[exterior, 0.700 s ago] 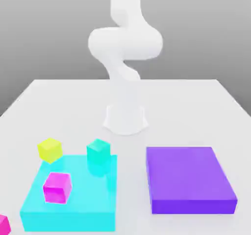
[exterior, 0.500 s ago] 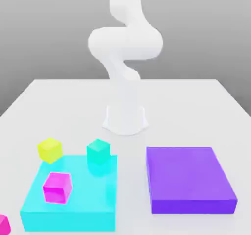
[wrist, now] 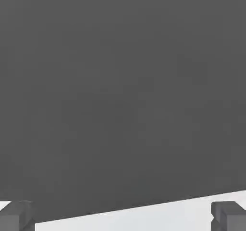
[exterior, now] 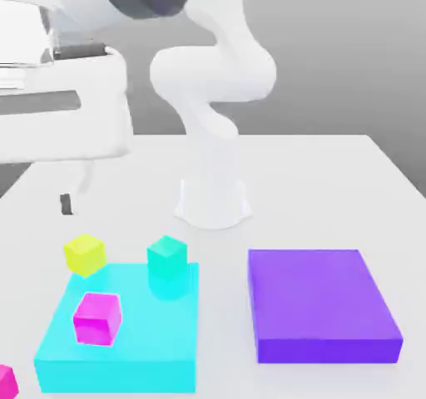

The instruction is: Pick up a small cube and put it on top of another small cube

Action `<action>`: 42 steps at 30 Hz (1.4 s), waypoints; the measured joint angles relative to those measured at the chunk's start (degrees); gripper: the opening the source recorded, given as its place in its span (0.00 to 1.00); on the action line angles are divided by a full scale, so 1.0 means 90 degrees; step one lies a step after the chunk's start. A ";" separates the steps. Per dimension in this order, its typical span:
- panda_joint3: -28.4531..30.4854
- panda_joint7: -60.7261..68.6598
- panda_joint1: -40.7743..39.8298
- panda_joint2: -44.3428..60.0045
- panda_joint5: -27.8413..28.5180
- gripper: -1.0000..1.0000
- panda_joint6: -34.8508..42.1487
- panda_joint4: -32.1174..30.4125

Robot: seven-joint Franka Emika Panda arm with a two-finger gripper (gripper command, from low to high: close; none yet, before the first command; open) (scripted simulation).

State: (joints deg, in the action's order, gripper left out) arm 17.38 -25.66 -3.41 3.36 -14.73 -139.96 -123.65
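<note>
pincer (wrist: pixel 123 216) wide apart, empty, magenta cube (exterior: pixel 97 319) on cyan slab (exterior: pixel 125 331) lower left, second magenta cube (exterior: pixel 7 382) at bottom-left corner

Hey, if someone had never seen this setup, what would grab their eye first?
Probably the big purple slab on the exterior view's right. Then the cyan slab on the left, bearing a magenta cube, with the white gripper hanging open beyond it.
</note>
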 joint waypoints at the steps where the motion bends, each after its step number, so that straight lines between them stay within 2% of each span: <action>1: 0.0012 0.0087 -0.0066 0.0228 -0.0058 0.50 -0.0040 0.0038; 12: 0.0228 0.0733 -0.0838 0.2618 -0.0227 0.50 -0.0583 0.0422; 16: -0.0063 0.1010 -0.1133 0.3539 -0.0567 0.50 -0.1174 0.0642; 17: -0.0118 0.1049 -0.1178 0.3666 -0.0622 0.00 -0.1265 0.0674; 23: -0.0146 0.1079 -0.1200 0.3729 -0.0662 0.00 -0.1301 0.0692; 28: 0.0226 0.0808 -0.0926 0.2848 -0.0272 0.00 -0.0680 0.0432; 36: 0.0622 0.0535 -0.0773 0.1180 0.0055 0.00 -0.0286 -0.0929; 42: 0.0824 -0.0032 -0.0787 -0.0206 0.0836 0.00 -0.0135 -0.2026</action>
State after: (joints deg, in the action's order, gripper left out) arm 24.80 -25.95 -10.49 1.50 -7.20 -141.18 -141.88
